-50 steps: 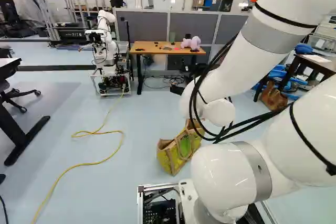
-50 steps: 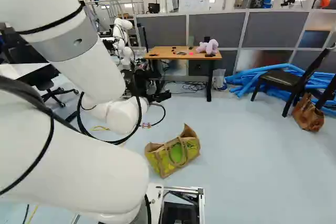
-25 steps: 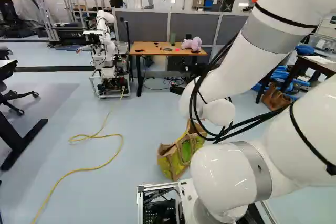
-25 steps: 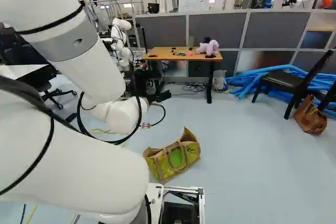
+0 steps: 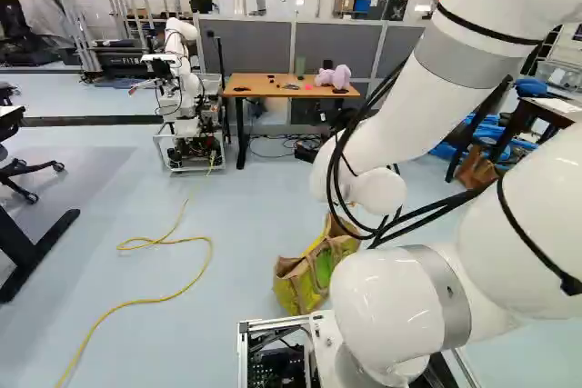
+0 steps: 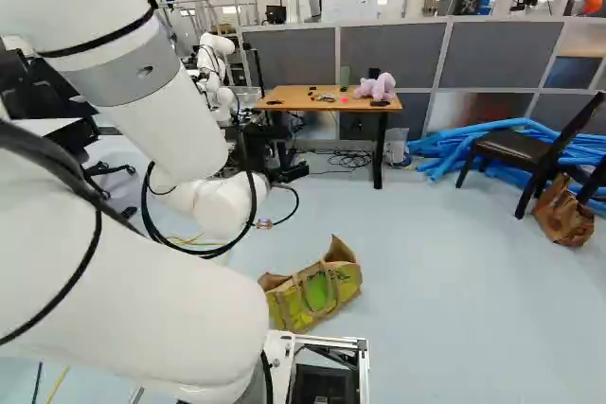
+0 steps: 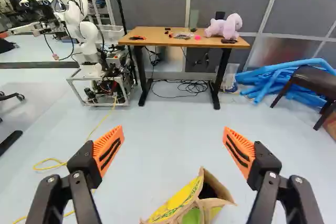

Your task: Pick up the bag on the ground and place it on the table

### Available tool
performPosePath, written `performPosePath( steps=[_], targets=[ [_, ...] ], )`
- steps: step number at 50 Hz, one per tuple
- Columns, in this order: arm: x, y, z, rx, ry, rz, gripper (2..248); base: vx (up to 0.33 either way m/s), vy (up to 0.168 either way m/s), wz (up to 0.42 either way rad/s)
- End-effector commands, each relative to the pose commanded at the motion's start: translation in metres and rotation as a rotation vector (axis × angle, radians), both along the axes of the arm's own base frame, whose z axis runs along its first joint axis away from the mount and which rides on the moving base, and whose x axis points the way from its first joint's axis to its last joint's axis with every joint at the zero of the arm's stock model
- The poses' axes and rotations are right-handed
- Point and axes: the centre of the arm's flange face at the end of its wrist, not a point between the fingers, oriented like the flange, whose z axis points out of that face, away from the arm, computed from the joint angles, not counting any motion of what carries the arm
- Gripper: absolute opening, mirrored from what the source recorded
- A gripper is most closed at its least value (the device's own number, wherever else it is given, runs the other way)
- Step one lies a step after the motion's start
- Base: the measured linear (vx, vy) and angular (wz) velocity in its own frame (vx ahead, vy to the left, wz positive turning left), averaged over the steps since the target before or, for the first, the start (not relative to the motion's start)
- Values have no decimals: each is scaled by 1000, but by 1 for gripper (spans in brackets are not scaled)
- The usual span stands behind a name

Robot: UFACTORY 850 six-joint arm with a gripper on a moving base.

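White arm (image 5: 423, 102) in play, folded over on itself: from the joint at the foot of the base views one thick link leans back towards the cameras, then the upper length slopes forward and down to a rounded wrist joint (image 5: 378, 191) above the floor. Black cables (image 6: 254, 198) loop loosely off it, swinging wide around that joint in the right base view.

Over to the wrist view, and the tool (image 7: 173, 129) is spread wide, nothing pinched, its orange pads (image 7: 108, 150) facing each other across a broad gap. It looks ahead and somewhat down, out across the room.

And the bag (image 6: 317, 295)! Yellow-green with tan handles, it sits on the pale floor (image 6: 445, 281) just ahead of the base, mouth open, one end peaked upward. Seen from the wrist it lies low between the two fingers, touching neither.

Farther off stands the wooden surface (image 7: 152, 36), bearing a pink plush toy (image 7: 231, 25) and a scatter of small items. Another robot (image 5: 182, 70) stands beside it, a yellow cord (image 5: 132, 303) snaking across the floor from there. Blue tubes (image 6: 445, 151) lie heaped on the other side, by a dark chair (image 6: 511, 145).
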Motion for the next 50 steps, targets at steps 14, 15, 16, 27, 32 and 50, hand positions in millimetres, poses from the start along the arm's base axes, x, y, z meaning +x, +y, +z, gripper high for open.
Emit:
performPosePath(
  steps=[14,15,16,27,32,50],
  targets=[
    [21,0,2,2,17,-6,247,0,0,0],
    [23,-1,2,3,20,-8,247,0,0,0],
    [25,-1,2,4,23,-9,247,0,0,0],
    [47,-2,0,12,64,-31,247,0,0,0],
    [57,-3,-1,17,87,-41,247,0,0,0],
    [89,-6,-9,43,202,-90,247,0,0,0]
  ],
)
